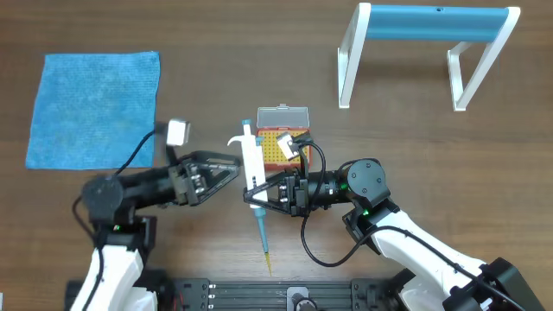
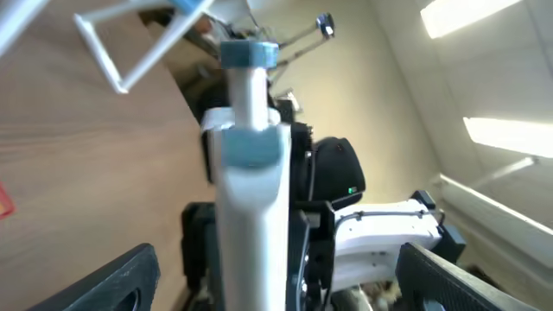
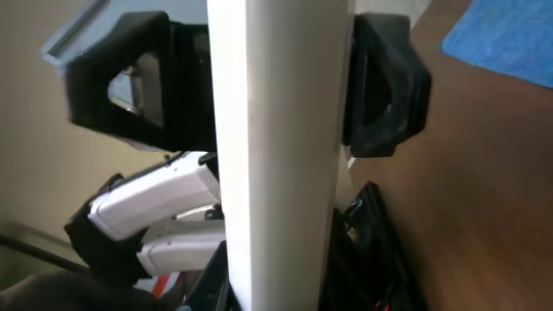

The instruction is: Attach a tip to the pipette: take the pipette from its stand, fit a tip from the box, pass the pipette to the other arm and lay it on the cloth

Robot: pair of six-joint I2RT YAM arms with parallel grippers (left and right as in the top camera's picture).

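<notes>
The right gripper (image 1: 257, 192) clamps the pipette (image 1: 251, 160) at mid-body, with the left gripper (image 1: 235, 170) spread wide, its fingertips just short of the pipette.

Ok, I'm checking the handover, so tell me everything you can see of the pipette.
The pipette has a white, plastic-looking body with a hooked rest near its top, a blue lower shaft and a yellowish tip fitted. It is held above the wooden table, just in front of the tip box, tip end toward the arm bases. The right gripper is shut on its body. The left gripper is open, not yet around it.
</notes>
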